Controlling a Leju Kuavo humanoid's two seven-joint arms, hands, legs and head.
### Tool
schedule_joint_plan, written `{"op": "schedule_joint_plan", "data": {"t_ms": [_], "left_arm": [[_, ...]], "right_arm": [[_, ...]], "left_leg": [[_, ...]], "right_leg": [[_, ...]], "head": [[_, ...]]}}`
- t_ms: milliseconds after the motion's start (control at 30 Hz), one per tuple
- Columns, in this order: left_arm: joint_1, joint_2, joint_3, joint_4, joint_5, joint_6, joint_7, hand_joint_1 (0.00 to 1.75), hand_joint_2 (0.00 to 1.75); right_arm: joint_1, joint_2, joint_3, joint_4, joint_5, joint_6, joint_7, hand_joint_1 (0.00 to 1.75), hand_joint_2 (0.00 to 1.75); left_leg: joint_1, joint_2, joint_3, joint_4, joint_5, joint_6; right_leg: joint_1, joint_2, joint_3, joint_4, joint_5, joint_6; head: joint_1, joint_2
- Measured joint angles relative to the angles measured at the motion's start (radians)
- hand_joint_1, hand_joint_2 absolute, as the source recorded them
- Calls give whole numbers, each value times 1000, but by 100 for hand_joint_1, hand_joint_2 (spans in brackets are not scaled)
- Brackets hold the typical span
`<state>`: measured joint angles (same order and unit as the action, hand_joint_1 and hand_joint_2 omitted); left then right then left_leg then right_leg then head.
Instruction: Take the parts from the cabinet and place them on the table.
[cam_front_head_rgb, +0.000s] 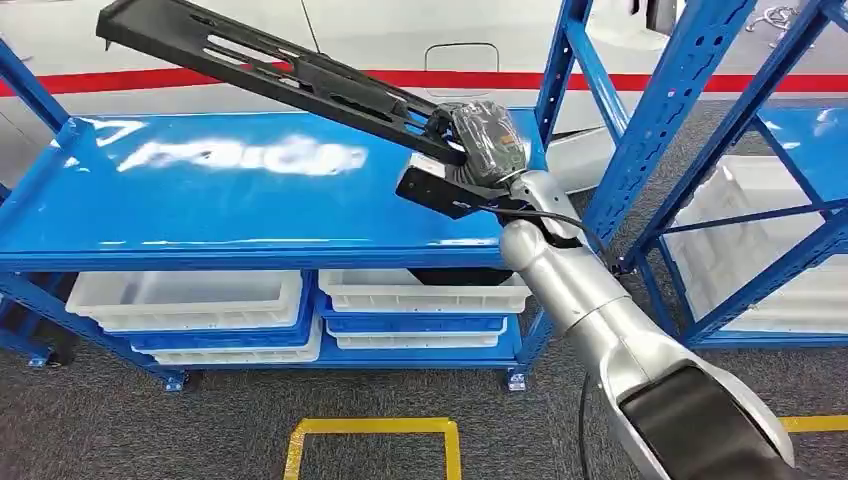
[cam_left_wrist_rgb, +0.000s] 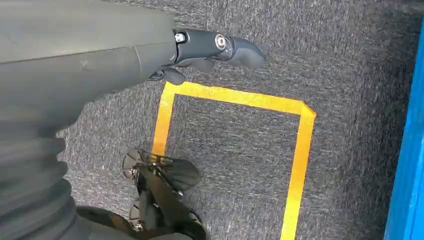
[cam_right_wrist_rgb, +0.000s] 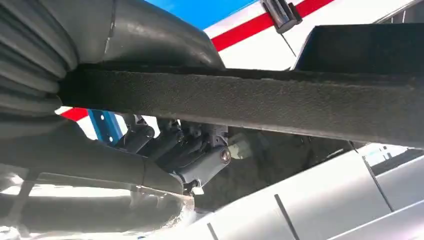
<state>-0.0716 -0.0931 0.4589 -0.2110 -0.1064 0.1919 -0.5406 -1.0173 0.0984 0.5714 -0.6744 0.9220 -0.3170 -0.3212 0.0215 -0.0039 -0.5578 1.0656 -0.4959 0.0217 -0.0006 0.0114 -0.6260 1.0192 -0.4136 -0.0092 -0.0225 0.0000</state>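
Carrying is the step in hand: the right hand (cam_front_head_rgb: 487, 140) grips one end of a long black slotted plastic part (cam_front_head_rgb: 270, 68), fingers wrapped round it, and holds it in the air above the blue shelf top (cam_front_head_rgb: 200, 200). The part slants up and away from the hand, its free end high over the far left of that shelf top; no part of it touches the surface. In the right wrist view the fingers (cam_right_wrist_rgb: 180, 150) are curled under the part's dark edge (cam_right_wrist_rgb: 250, 100). The left hand (cam_left_wrist_rgb: 210, 47) hangs over the grey carpet near the yellow floor marking (cam_left_wrist_rgb: 300, 145) and holds nothing; its fingers are open rather than curled.

Judging by this, the part is already lifted, so the next move calls for carrying it away from the shelf to the table, still gripped. White bins (cam_front_head_rgb: 190, 298) sit below the shelf top.
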Motion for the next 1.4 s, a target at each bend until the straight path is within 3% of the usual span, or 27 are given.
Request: {"op": "schedule_joint_plan", "data": {"t_ms": [33, 133, 167, 200, 233, 300, 333, 367, 433, 500, 533, 567, 667, 700, 767, 800, 833, 900, 933, 1000, 1067, 1167, 1200, 1267, 1333, 1367, 1400], "left_arm": [[-2, 2, 0, 0, 0, 0, 0, 0, 175], [-1, 1, -1, 0, -2, 0, -1, 0, 175], [-1, 0, -1, 0, -2, 0, -1, 0, 175], [-2, 0, -1, 1, -3, 0, -1, 0, 175], [-3, -1, -1, 1, -3, 0, -1, 0, 175], [-4, -1, 0, 1, -5, -3, -1, 0, 175], [-4, -1, 0, 1, -6, -3, -1, 0, 175], [-4, -2, 0, 1, -7, -3, 1, 0, 175], [-4, -3, 0, 1, -9, -3, 2, 0, 175], [-4, -5, 0, 1, -9, -3, 3, 0, 175], [-4, -4, 0, 1, -10, -3, 3, 0, 175], [-5, -4, 0, 1, -10, -3, 3, 0, 175], [-2, -4, 0, 2, -11, -3, 5, 0, 175], [-1, -3, 0, 3, -11, -3, 5, 0, 175], [0, -2, 0, 3, -11, -3, 5, 0, 175], [0, -3, 0, 3, -11, -3, 6, 0, 175], [0, -3, 0, 3, -12, -3, 7, 0, 175], [0, -3, 0, 3, -12, -3, 8, 0, 175], [0, -3, 0, 3, -12, -2, 8, 0, 175], [-1, -2, 0, 3, -13, -2, 8, 0, 175], [-6, -1, 0, 3, -15, -2, 8, 0, 175], [-7, -1, -1, 3, -19, -2, 8, 0, 175], [-7, -2, 0, 5, -19, -2, 9, 0, 175], [-9, -3, 0, 5, -21, -2, 9, 0, 175], [-9, -3, 0, 5, -22, -1, 11, 0, 175], [-9, -3, 0, 5, -23, 0, 14, 0, 175], [-8, -3, 0, 5, -25, 0, 15, 0, 175]], "right_arm": [[-1, 0, 0, 0, 0, -1, 0, 169, 175], [-1, 2, 0, 1, 0, -2, 0, 169, 175], [-2, 2, 0, 1, 2, -2, 0, 169, 175], [-3, -2, -1, 1, 2, -2, 2, 169, 175], [-6, -2, -1, 1, 2, -2, 2, 169, 175], [-6, -4, -2, 2, 2, -2, 7, 169, 175], [-4, -5, -2, 2, 2, -2, 8, 169, 175], [0, -6, -2, 2, 3, -2, 8, 169, 175], [4, -7, -2, 2, 5, -2, 12, 169, 175], [1, -7, -2, 2, 9, -2, 12, 169, 175], [-1, -6, -2, 2, 9, -3, 12, 169, 175], [0, -3, -2, 1, 11, -3, 12, 169, 175], [2, -5, -3, 1, 11, -3, 14, 169, 175], [2, -5, -3, 1, 11, -3, 15, 169, 175], [1, -1, -4, 1, 13, -3, 15, 169, 175], [1, 0, -4, 1, 14, -3, 15, 169, 175], [2, 1, -4, 1, 15, -3, 15, 169, 175], [6, 1, -4, 1, 17, -3, 15, 169, 175], [8, 0, -4, 1, 18, -3, 15, 169, 175], [7, 0, -5, 1, 18, -3, 17, 169, 175], [4, -2, -11, -3, 18, -5, 18, 169, 175], [1, -2, -13, -4, 18, -4, 19, 169, 175], [1, -6, -13, -3, 18, -5, 19, 169, 175], [-1, -11, -15, -3, 19, -4, 19, 169, 175], [1, -15, -17, -3, 20, -4, 20, 169, 175], [2, -18, -18, -3, 20, -4, 21, 169, 175], [5, -20, -18, -3, 21, -4, 21, 169, 175]], "left_leg": [[-4, 4, 26, -44, -20, 7], [-19, 4, 15, -44, 1, 11], [-19, 5, 13, -56, 15, 20], [-7, 12, 12, -71, 35, 22], [-9, 13, 2, -74, 44, 31], [-9, 14, -26, -73, 65, 34], [-9, 14, -38, -72, 73, 33], [-9, 15, -53, -72, 85, 30], [-7, 15, -78, -70, 103, 22], [-3, 15, -99, -65, 120, 8], [-7, 15, -108, -61, 125, 2], [-8, 16, -115, -58, 134, -5], [-8, 14, -119, -64, 158, -21], [0, 14, -127, -61, 150, -26], [2, 11, -162, 27, 34, -32], [3, 8, -186, 114, -29, -36], [3, 7, -204, 192, -68, -40], [4, 6, -205, 271, -69, -43], [5, 6, -174, 249, -35, -44], [10, 6, -64, 116, 18, -41], [5, 2, 47, -42, -19, -33], [-7, 1, 39, -54, -15, -11], [-5, 4, 33, -66, 5, 4], [-4, 12, 6, -68, 30, 28], [-7, 12, -23, -67, 54, 31], [-9, 13, -41, -66, 67, 31], [-10, 14, -56, -66, 79, 31]], "right_leg": [[6, 0, -4, 0, 5, 7], [-6, -5, -7, -3, 20, 29], [0, -6, -8, -9, 28, 39], [0, -8, -16, 4, 15, 38], [1, -7, -37, 32, -22, 30], [-6, -7, -89, 188, -122, 16], [-9, -7, -107, 253, -149, 19], [-14, -8, -114, 307, -160, 32], [-20, -8, -61, 263, -124, 61], [-32, -12, 67, 79, -81, 82], [-33, -12, 108, 10, -105, 77], [-16, -6, 129, -15, -110, 66], [-12, -7, 104, -8, -96, 44], [-38, -8, 97, -12, -83, 25], [-31, -12, 74, -11, -61, -3], [-28, -13, 60, -11, -50, -7], [-25, -13, 47, -11, -40, -7], [-22, -13, 22, -10, -20, -5], [-22, -13, 9, -9, -10, -2], [-23, -11, -12, -7, 7, 8], [-14, -12, -23, -4, 20, 22], [-18, -16, -25, -16, 51, 47], [-5, -15, -31, -19, 56, 59], [-11, -14, -70, 55, -32, 34], [-13, -14, -109, 203, -128, 17], [-12, -14, -122, 275, -153, 22], [-12, -14, -121, 311, -149, 32]], "head": [[2, 0], [-5, 0], [-3, 0], [-3, 0], [0, 0], [2, 0], [0, 0], [3, 0], [4, 0], [3, 0], [4, 0], [1, 0], [-2, 0], [-2, 0], [-4, 0], [-5, 0], [-4, 0], [-4, 0], [-4, 0], [-5, 0], [-5, 0], [-4, 0], [-3, 0], [0, 0], [4, 0], [5, 0], [4, 0]]}}
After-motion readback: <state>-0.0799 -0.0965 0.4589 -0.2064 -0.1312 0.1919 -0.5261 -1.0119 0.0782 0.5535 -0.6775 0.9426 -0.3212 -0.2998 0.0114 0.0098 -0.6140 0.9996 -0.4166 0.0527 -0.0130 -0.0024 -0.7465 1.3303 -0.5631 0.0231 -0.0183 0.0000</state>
